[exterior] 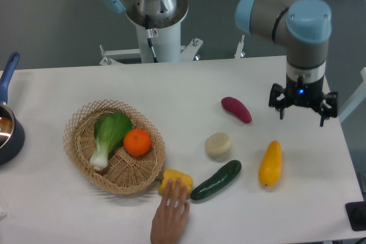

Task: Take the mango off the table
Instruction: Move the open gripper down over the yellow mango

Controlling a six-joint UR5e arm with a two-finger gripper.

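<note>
The mango [270,164] is a smooth yellow-orange oval lying on the white table [189,90] at the right front. My gripper [302,116] hangs above the table to the upper right of the mango, well apart from it. Its dark fingers point down and are spread, with nothing between them.
A wicker basket [86,158] at the left holds a bok choy [108,138] and an orange [137,142]. A human hand [170,215] touches a yellow bell pepper [174,180]. A cucumber [216,180], a pale round potato [218,144] and a purple sweet potato [236,110] lie near the mango. A pan [7,124] sits at the left edge.
</note>
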